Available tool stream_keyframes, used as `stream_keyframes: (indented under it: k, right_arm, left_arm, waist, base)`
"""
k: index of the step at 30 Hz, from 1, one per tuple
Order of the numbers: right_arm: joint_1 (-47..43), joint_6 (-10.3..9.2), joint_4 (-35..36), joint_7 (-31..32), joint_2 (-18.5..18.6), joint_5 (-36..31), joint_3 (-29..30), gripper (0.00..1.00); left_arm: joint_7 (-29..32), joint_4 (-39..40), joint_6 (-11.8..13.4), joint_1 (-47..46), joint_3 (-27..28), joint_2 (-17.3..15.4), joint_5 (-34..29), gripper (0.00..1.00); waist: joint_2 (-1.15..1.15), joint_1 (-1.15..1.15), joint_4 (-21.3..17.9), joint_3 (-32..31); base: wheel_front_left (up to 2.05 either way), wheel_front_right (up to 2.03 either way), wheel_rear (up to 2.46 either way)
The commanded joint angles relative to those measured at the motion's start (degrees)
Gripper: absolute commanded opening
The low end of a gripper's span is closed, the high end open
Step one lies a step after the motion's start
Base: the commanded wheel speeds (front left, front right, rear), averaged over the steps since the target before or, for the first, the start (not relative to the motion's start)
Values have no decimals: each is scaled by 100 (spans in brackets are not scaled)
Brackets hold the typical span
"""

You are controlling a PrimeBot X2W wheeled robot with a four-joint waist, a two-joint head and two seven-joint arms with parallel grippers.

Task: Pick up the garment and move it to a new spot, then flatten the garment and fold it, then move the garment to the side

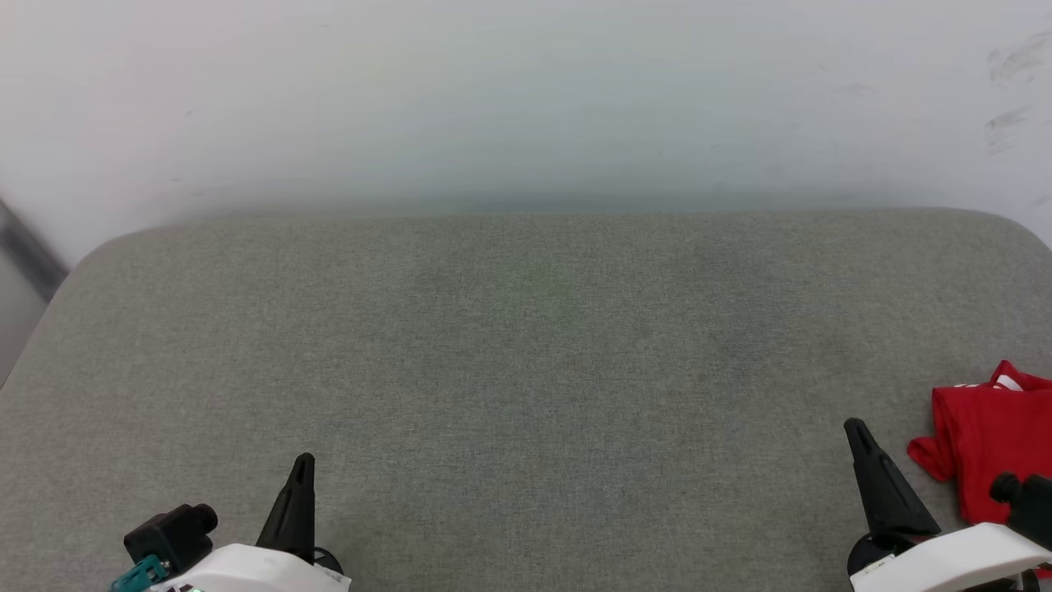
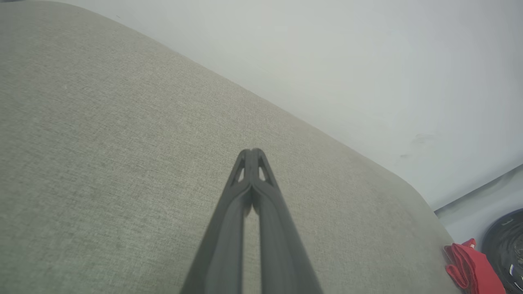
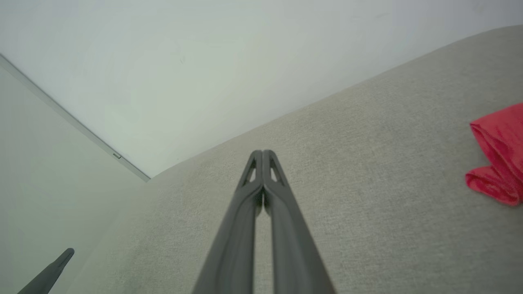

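The garment (image 1: 990, 448) is a folded red bundle with a bit of white trim, lying at the right edge of the grey upholstered surface (image 1: 526, 345). It also shows as a red fold (image 3: 500, 157) in the right wrist view and a small red bundle (image 2: 470, 267) in the left wrist view. My right gripper (image 1: 856, 427) hovers just left of the garment, fingers pressed together, holding nothing. My left gripper (image 1: 304, 460) is low at the front left, far from the garment, also shut and empty. Both wrist views show the fingertips (image 2: 251, 153) (image 3: 262, 153) meeting.
A pale wall (image 1: 526, 99) rises behind the surface, with scuff marks at its right. The surface has rounded back corners; floor shows beyond its left edge (image 1: 16, 296). A dark round object (image 2: 506, 245) sits past the surface's end in the left wrist view.
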State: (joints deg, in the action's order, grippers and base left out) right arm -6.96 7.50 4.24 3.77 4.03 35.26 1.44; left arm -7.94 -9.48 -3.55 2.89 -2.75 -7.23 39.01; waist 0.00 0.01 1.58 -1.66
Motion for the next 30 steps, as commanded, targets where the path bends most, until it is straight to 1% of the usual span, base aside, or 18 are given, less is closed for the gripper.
stream_keyframes:
  k: [1, 16, 30]
  right_arm:
    - [171, 0, 12, -37, 52, 223, 7, 0]
    - [429, 0, -382, -39, 82, 1501, 31, 0]
    - [638, 0, -705, -25, 92, 2514, 69, 0]
  left_arm:
    - [43, 52, -36, -175, 61, -6, 187, 0]
    - [354, -57, -117, -346, 256, 93, 1315, 0]
    - [605, -143, -183, -489, 414, 168, 2224, 0]
  waist:
    - [0, 0, -2, 2]
    - [0, 0, -26, 30]
    - [0, 0, -48, 56]
  base:
    - [0, 0, 0]
    - [0, 0, 0]
    - [0, 0, 0]
